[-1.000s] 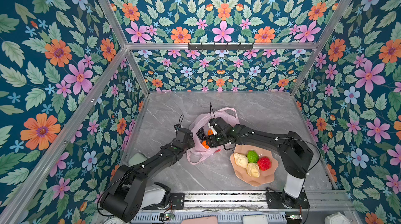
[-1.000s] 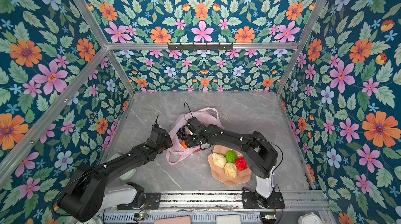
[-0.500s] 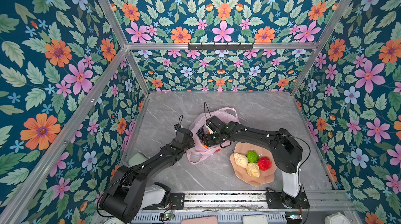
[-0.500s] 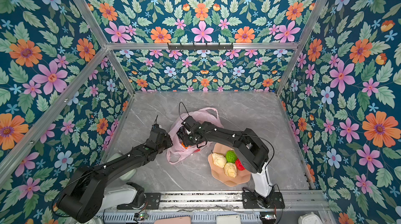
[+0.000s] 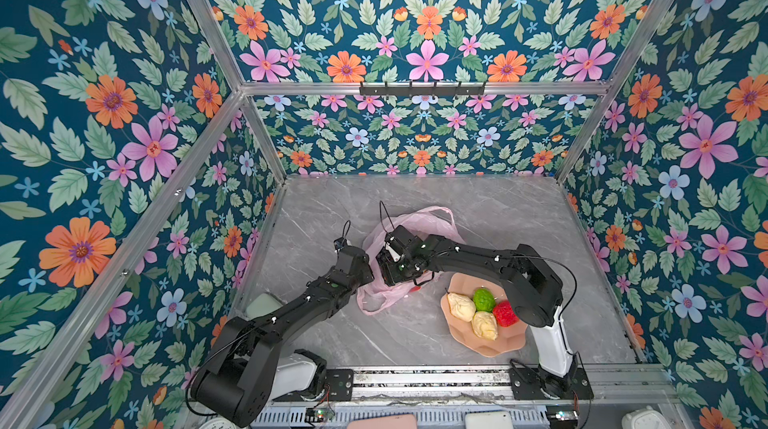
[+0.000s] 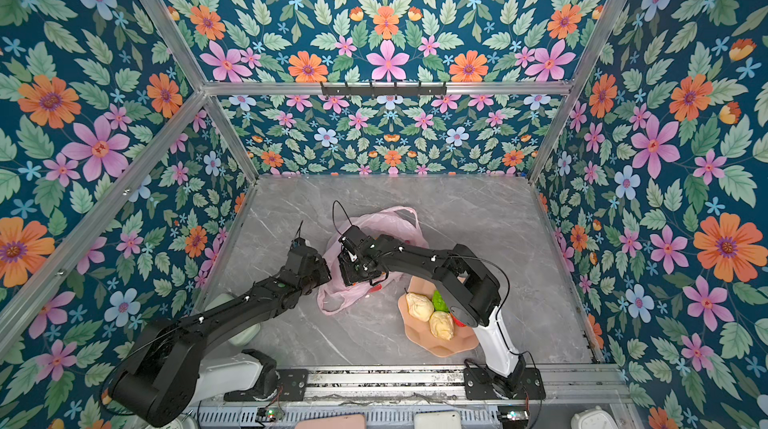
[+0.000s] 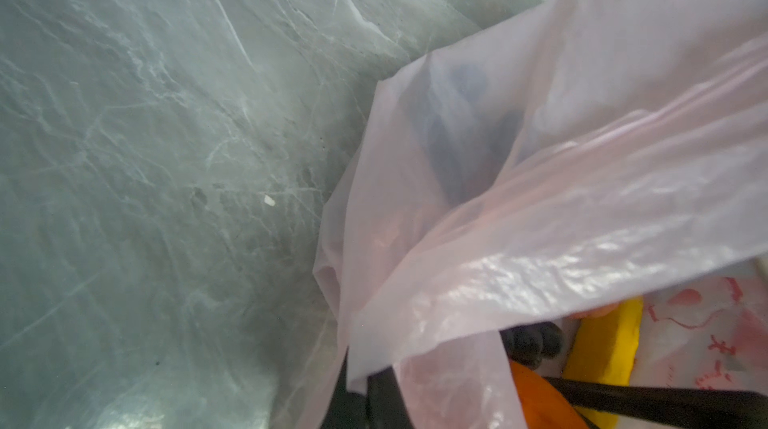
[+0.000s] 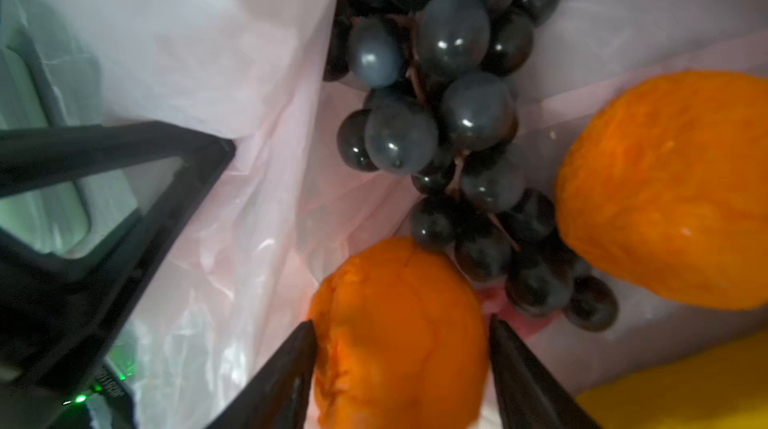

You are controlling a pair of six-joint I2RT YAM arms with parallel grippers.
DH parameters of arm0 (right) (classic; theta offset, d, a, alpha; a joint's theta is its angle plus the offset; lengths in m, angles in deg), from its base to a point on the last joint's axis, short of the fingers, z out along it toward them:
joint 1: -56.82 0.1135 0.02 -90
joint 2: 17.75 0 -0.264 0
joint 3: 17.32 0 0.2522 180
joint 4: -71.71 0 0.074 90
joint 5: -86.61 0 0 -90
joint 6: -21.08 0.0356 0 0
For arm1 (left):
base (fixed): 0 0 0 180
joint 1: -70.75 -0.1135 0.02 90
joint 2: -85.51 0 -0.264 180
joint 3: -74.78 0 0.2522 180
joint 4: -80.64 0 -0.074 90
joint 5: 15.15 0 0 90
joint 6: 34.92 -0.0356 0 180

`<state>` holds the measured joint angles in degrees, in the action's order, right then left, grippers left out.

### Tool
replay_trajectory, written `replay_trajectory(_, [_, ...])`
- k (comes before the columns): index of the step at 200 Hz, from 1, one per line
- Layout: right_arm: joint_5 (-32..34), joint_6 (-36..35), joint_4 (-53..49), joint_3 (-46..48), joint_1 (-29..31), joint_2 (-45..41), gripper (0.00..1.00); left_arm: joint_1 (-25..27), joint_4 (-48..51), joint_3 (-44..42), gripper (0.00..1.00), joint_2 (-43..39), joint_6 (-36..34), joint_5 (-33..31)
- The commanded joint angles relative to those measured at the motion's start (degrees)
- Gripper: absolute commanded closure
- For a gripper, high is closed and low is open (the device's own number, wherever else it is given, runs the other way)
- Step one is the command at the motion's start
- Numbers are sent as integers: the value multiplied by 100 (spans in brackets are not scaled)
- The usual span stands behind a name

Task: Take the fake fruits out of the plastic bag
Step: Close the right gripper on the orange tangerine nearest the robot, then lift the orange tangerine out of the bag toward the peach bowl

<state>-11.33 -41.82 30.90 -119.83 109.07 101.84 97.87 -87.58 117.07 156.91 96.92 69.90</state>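
Inside plastic bag (image 5: 415,223): R gripper (image 8: 402,321) spread wide, straddling orange (image 8: 395,281) — firm contact unclear. Pressed against that orange, grape bunch (image 8: 449,115), blocking the way to 2nd orange (image 8: 673,190); banana (image 8: 685,389) alongside. At bag's edge: L gripper (image 7: 370,398) clamped tight on it, pink plastic draped over. Just beside bag, on plate (image 5: 498,346): green fruit (image 5: 484,299), red fruit (image 5: 505,313), two cream lumps (image 5: 460,306) — already out.

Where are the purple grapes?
In the right wrist view the grape bunch lies inside the pink bag, against two oranges; in both top views the bag sits mid-table, left of the plate.
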Motion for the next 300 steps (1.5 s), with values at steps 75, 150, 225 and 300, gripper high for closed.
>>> replay_trajectory(75, [216,-160,-394,-221,-4,98,41,-4,-93,-15,100,-3,-25,-24])
replay_trajectory(150, [-25,-120,-128,-27,-98,-317,60,-4,-66,3,100,32,-68,-32])
replay_trajectory(225, [-627,48,367,670,-561,-1236,63,-7,-59,43,100,84,-128,-32])
replay_trajectory(300, [-1217,424,969,1835,-1146,-2398,63,-4,-250,4,100,151,-107,-13])
